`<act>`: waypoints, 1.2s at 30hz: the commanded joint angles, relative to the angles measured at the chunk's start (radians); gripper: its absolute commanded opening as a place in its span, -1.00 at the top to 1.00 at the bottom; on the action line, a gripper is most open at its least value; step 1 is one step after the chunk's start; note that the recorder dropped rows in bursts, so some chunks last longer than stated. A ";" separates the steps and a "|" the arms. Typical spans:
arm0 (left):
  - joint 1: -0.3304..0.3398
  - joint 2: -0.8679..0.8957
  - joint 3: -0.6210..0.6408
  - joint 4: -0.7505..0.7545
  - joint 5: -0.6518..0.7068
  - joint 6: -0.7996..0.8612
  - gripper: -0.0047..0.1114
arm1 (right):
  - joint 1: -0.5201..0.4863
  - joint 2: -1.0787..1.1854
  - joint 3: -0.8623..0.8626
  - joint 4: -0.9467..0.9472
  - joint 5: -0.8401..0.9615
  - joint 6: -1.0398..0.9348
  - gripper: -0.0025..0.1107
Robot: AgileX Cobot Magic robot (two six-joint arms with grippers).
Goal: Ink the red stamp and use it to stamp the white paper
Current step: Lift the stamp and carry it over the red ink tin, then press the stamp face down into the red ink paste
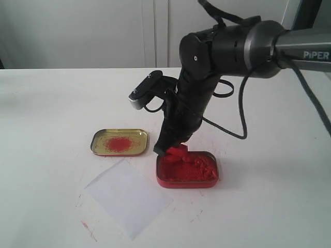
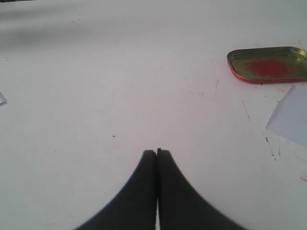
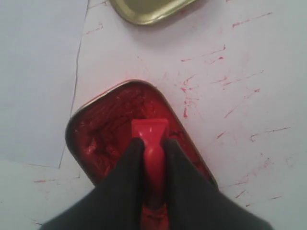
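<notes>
My right gripper [image 1: 175,150] is shut on the handle of the red stamp [image 1: 178,153], whose square base [image 3: 150,130] hangs above the ink paste of the red tin [image 1: 187,169]. In the right wrist view the stamp [image 3: 152,153] shows between the two black fingers, over the tin [image 3: 103,132]. The white paper [image 1: 127,197] lies flat just left of the tin, also seen in the right wrist view [image 3: 38,76] and the left wrist view [image 2: 290,117]. My left gripper [image 2: 157,152] is shut on nothing, over bare table; it is out of the exterior view.
A shallow gold tin lid [image 1: 119,141] with red smears lies behind the paper, left of the red tin; it also shows in the left wrist view [image 2: 268,63]. Red ink specks mark the white tabletop [image 3: 240,96] around the tin.
</notes>
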 commanded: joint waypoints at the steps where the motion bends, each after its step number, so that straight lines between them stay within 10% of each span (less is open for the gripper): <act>1: 0.004 -0.005 0.005 -0.010 -0.001 -0.001 0.92 | -0.010 -0.035 0.094 -0.010 -0.068 -0.013 0.96; 36: 0.004 -0.005 0.005 -0.010 -0.001 -0.001 0.92 | -0.025 0.089 0.320 -0.018 -0.232 -0.013 0.96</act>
